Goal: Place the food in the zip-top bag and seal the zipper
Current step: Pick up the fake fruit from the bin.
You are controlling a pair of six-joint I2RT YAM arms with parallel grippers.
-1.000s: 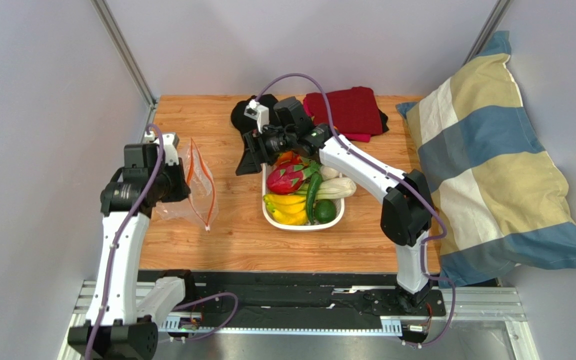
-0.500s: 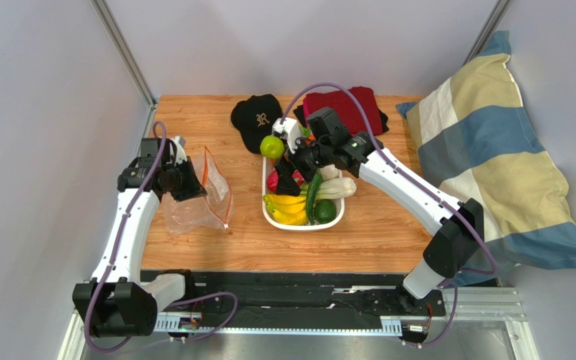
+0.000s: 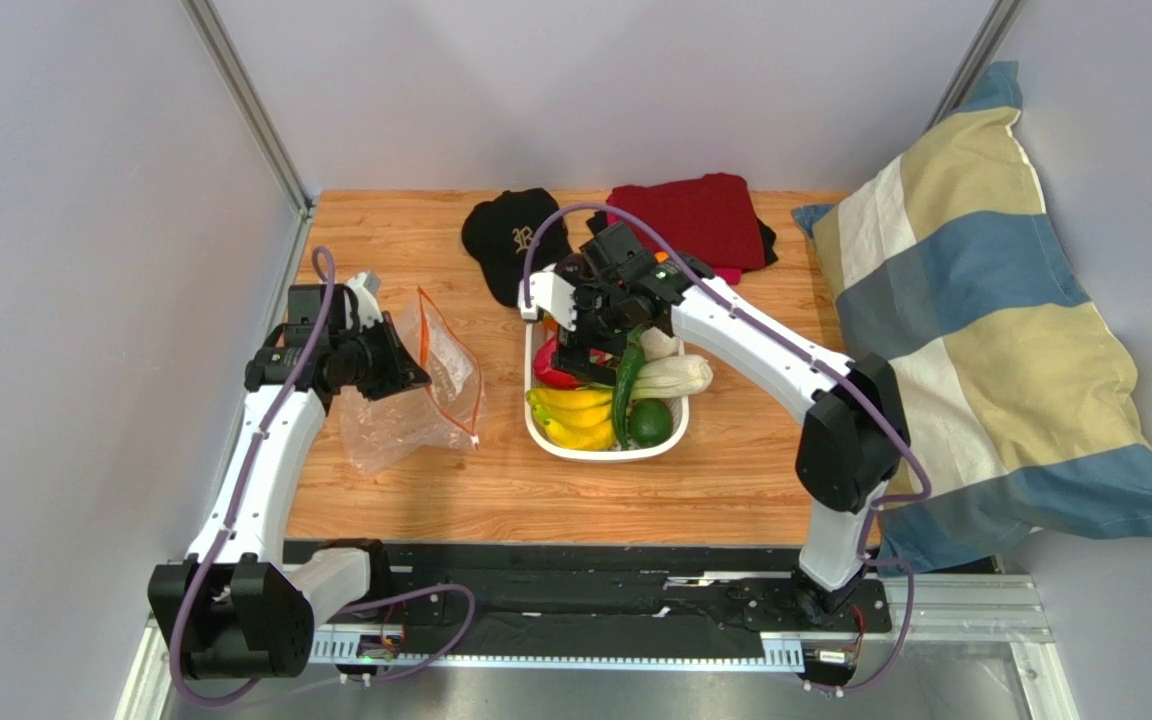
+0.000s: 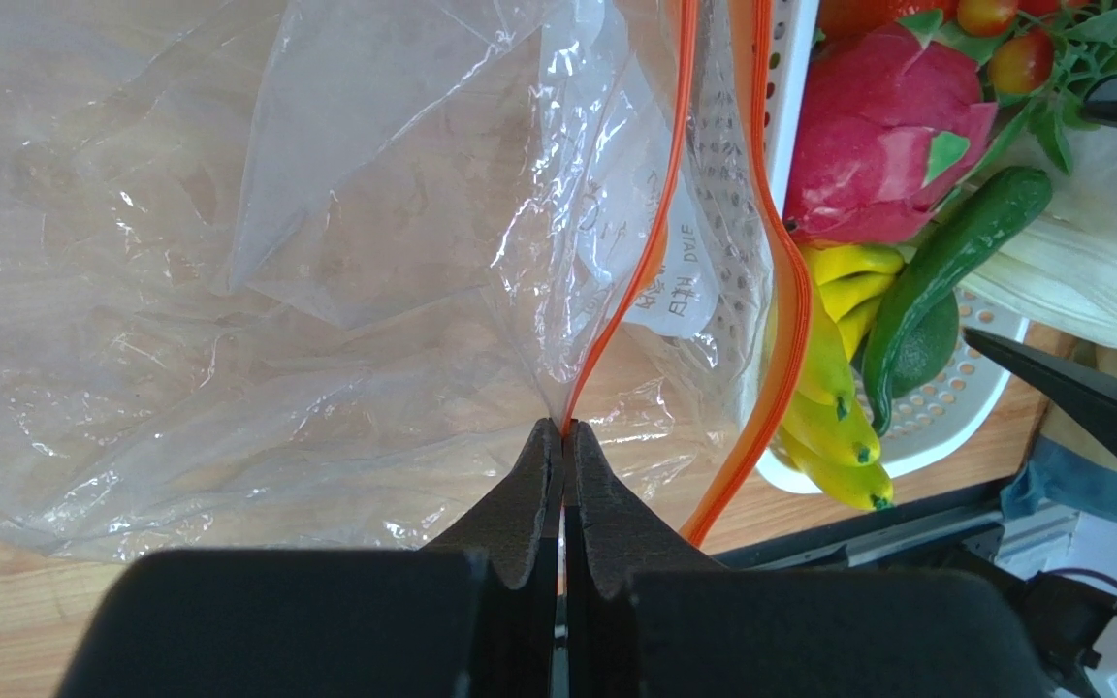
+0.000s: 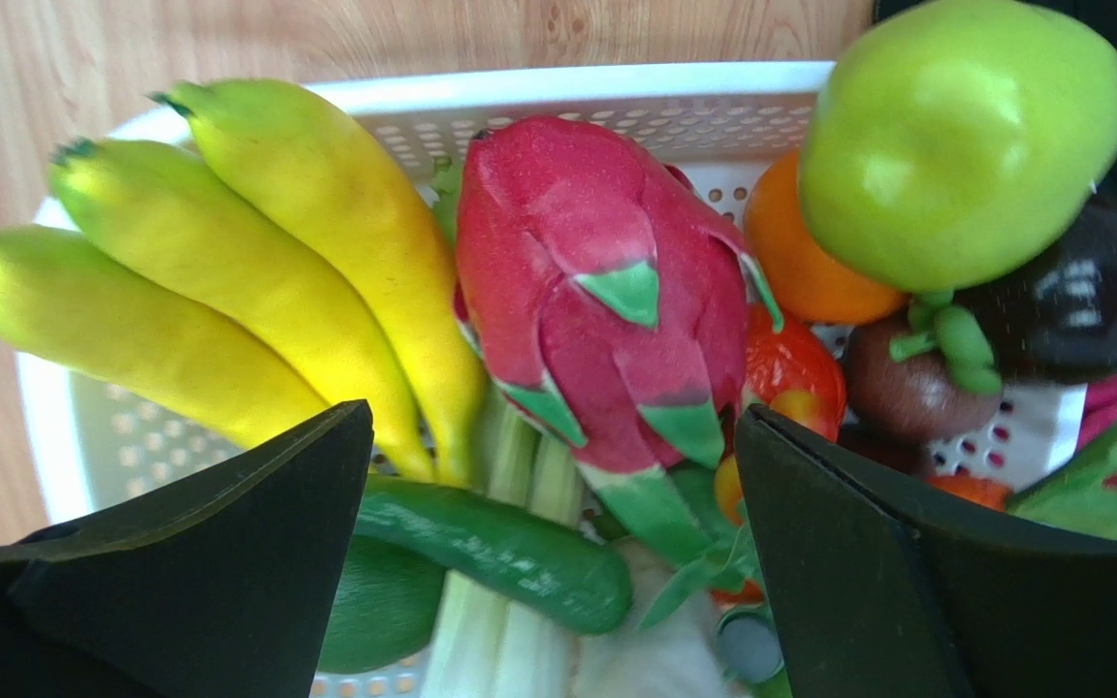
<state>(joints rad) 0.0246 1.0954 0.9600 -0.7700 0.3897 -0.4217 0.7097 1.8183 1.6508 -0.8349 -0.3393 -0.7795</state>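
At the near left, the left gripper (image 4: pixel 565 436) is seen pressed tight on one lip of the zip-top bag (image 4: pixel 273 277), right on the zipper (image 4: pixel 793 298). The other lip is curved away, so the mouth is kept apart, toward the basket (image 3: pixel 585 447). The bag is laid crumpled on the table (image 3: pixel 748 480), just beside the basket on its left. In the basket the food is piled: the dragon fruit (image 5: pixel 601 291) is placed against the bananas (image 5: pixel 230 277), and the green fruit (image 5: pixel 958 138) and the dark fruit (image 5: pixel 1089 298) are found at one end. The right gripper (image 5: pixel 553 415) is spread wide over the dragon fruit, with one finger at each side, and nothing is held by it. Farther back, a black cap (image 3: pixel 507 240) and a red cloth (image 3: pixel 695 218) are laid on the table.
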